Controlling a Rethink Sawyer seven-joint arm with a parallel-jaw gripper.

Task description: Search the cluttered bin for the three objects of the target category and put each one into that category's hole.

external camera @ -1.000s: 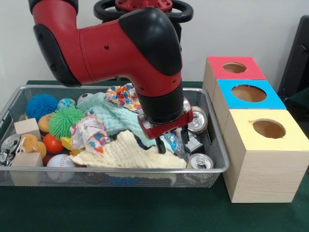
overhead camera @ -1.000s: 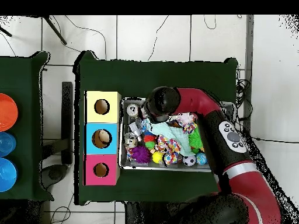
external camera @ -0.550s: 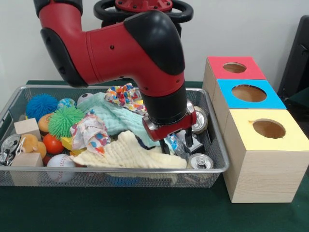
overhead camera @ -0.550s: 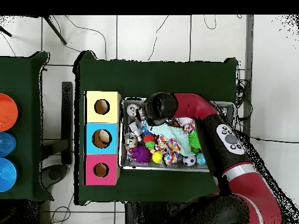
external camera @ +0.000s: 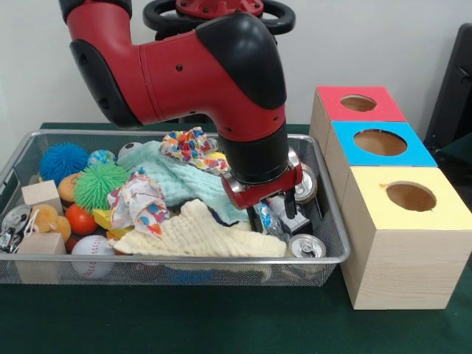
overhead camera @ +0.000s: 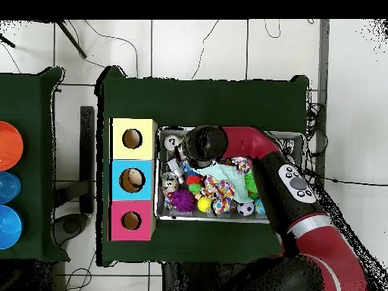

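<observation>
Front view first: the red and black arm (external camera: 192, 70) comes down from the top of the frame into the right half of the wire basket (external camera: 335, 240). Its gripper (external camera: 273, 215) hangs low over the clutter at the right end, its two dark fingers (external camera: 255, 220) spread apart, with a crinkled shiny wrapper (external camera: 267, 219) showing between them; whether they touch it I cannot tell. Just below and right of the gripper lies a can (external camera: 307, 247) against the basket's lower right corner, and a second can (external camera: 302, 184) sits upright-ish behind it, near the right wall. A cream cloth (external camera: 195, 236) spreads across the lower middle, a pale green cloth (external camera: 177, 181) above it, and a patterned cloth (external camera: 188, 145) higher up. At the left end are a green spiky ball (external camera: 99, 184), a blue spiky ball (external camera: 63, 160), a baseball (external camera: 92, 253) and wooden blocks (external camera: 40, 195). To the right of the basket stand three wooden boxes in a row, each with a round hole: the yellow box (external camera: 405, 214) lowest, the blue box (external camera: 380, 144) behind it, the red box (external camera: 358, 103) furthest up.

Seen in the overhead view, the arm's black wrist (overhead camera: 204, 145) covers the basket's upper left part, beside the yellow box.
</observation>
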